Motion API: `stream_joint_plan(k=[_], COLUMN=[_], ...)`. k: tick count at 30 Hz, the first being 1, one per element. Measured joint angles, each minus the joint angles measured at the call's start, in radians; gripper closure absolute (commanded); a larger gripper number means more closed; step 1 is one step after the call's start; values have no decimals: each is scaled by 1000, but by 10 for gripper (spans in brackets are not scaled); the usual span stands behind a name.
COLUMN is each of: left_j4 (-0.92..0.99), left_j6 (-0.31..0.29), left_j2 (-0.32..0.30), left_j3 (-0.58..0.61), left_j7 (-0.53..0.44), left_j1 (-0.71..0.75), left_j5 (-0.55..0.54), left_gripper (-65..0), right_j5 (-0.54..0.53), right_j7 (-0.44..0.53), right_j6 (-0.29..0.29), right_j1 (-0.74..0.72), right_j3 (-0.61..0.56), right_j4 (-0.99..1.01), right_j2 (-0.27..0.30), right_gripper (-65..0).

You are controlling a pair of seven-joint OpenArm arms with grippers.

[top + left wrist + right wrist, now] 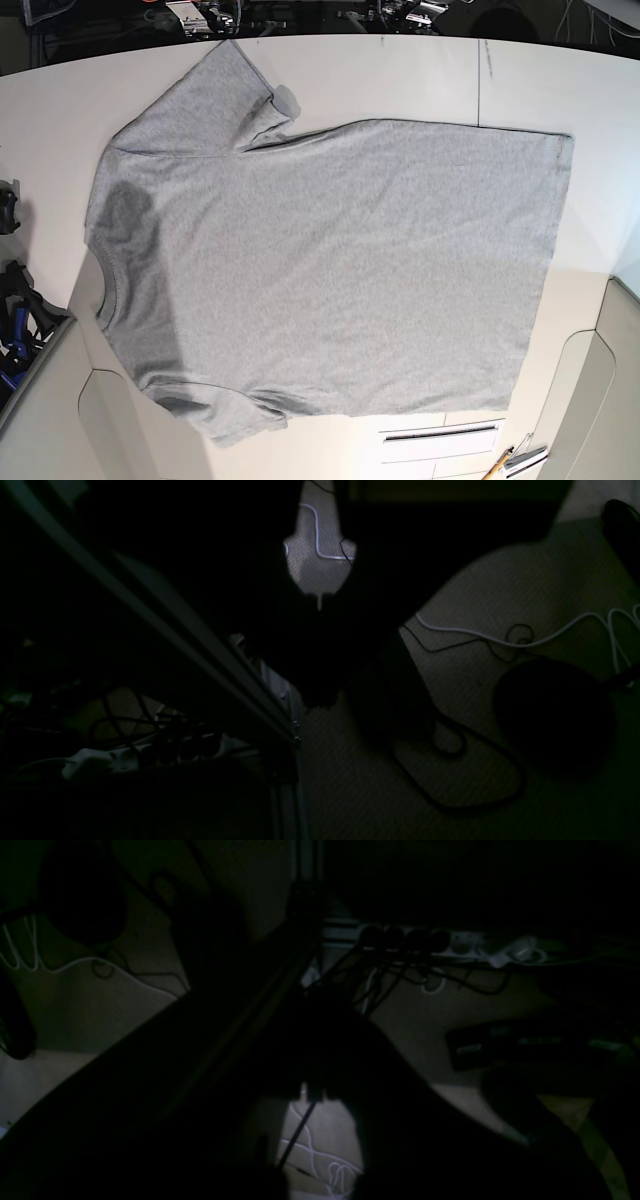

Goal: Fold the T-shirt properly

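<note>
Across the white table (400, 75) the T-shirt (330, 270) lies flat, plain side up, collar toward the right arm's side, spread for a first fold. Neither tool shows overhead; both sit closed tight, holding nothing.

Both wrist views: dark, near-black silhouettes of the jaws, detail lost in shadow

Nothing readable here, honestly. The T-shirt (330, 270) lies plain side up on the bench (400, 75), so no lettering shows, and both wrist views are too dark to make out any label or brand.
</note>
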State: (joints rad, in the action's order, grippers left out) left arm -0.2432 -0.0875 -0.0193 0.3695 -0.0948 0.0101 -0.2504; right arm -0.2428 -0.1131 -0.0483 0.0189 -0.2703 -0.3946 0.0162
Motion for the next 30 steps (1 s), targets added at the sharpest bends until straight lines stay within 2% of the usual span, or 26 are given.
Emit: stream_joint_plan(k=[14, 19, 23, 30], left_j4=[-11, -96, -185, -361], left_j6=[-1, 0, 2, -3], left_j2=[-14, -61, -92, -135], left_j3=[0, 0, 0, 1], left_j7=[-5, -76, -76, -78], left_j1=[10, 84, 163, 305], left_j5=[0, 3, -1, 1], left_gripper=[0, 0, 0, 0], right_j5=[18, 64, 64, 66], right_j7=[1, 8, 62, 68], right_j6=[0, 0, -1, -4], right_j1=[9, 34, 62, 172], right_j3=[14, 54, 103, 161], right_j4=[-1, -1, -11, -133], right_j2=[0, 1, 3, 3], right_gripper=[0, 0, 0, 0])
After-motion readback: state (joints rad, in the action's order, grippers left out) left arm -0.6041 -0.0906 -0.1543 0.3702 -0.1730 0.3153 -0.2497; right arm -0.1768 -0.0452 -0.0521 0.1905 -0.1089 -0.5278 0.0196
